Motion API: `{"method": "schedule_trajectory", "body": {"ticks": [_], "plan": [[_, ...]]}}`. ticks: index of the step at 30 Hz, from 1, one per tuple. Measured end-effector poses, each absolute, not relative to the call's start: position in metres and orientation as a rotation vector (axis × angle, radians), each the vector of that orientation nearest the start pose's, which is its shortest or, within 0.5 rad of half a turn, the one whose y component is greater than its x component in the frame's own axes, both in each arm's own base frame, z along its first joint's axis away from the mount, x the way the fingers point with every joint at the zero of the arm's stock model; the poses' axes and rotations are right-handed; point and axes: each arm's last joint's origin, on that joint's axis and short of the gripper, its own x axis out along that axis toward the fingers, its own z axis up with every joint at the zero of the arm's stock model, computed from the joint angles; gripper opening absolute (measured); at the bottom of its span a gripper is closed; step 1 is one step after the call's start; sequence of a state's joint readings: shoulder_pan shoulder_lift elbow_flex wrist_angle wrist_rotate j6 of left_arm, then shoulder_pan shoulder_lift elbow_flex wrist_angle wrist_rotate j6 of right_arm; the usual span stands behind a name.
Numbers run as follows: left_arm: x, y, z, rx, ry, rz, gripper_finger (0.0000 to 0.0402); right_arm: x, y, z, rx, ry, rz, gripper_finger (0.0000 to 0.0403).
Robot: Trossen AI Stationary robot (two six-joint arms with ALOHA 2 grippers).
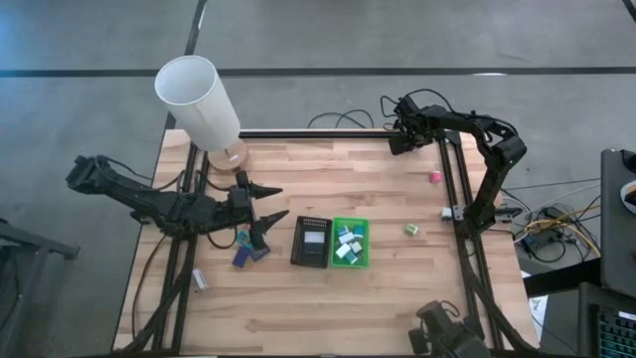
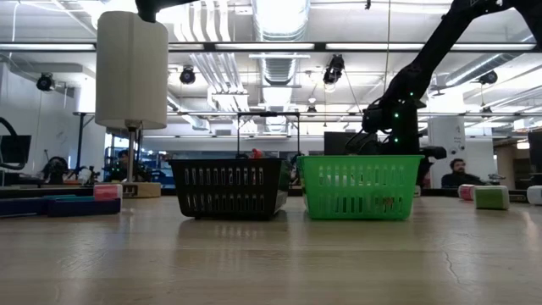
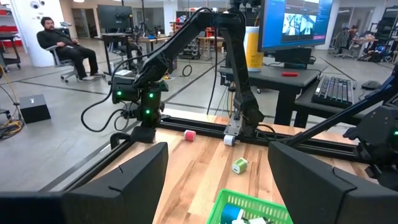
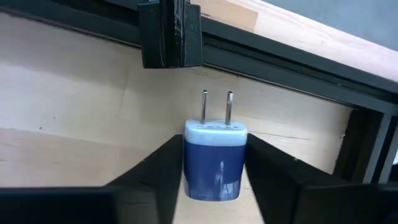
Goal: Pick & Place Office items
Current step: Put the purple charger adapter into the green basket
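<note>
A small blue-and-white plug adapter [image 4: 214, 165], its two metal prongs [image 4: 216, 107] toward the black rail, sits between the fingers of my right gripper [image 4: 214, 183], which is shut on it at the table's far edge [image 1: 402, 139]. My left gripper [image 1: 281, 202] hovers open, level, left of the black tray [image 1: 296, 242]. The green tray [image 1: 350, 221] beside it holds several small white and teal blocks. A pink block [image 1: 435, 177], a green cube [image 1: 410, 230] and a white block [image 1: 449, 213] lie loose on the right. My right gripper pinches the adapter's two blue side faces [image 4: 186, 168] between its two fingers [image 4: 163, 171]. The fingers come steeply from above, and the prongs point away past their tips. Whether the adapter rests on the wood or is lifted, I cannot tell.
A tall white lampshade [image 1: 199, 99] stands at the far left corner. Flat dark-blue pieces [image 1: 243, 256] lie under my left gripper, and a white item [image 1: 200, 280] lies near the left rail. Black frame rails [image 1: 318, 134] border the table. Bare wood lies along the near edge.
</note>
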State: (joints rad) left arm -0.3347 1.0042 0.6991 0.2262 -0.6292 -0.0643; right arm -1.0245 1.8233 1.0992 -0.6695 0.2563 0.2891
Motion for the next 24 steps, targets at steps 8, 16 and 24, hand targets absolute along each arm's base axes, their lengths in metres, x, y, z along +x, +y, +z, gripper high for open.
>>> {"method": "schedule_trajectory", "body": {"ticks": [8, 16, 24], "plan": [[0.214, -0.056, 0.302, -0.025, 0.064, 0.297, 0.0285, 0.163, -0.279, 0.149, 0.803, 1.24, -1.17, 0.0118], [0.214, -0.056, 0.301, -0.021, 0.073, 0.297, 0.0285, 0.157, -0.262, 0.156, 0.81, 1.289, -1.097, 0.0118], [0.214, -0.056, 0.301, -0.021, 0.073, 0.297, 0.0285, 0.147, -0.218, 0.175, 0.748, 1.18, -1.052, 0.0118]]}}
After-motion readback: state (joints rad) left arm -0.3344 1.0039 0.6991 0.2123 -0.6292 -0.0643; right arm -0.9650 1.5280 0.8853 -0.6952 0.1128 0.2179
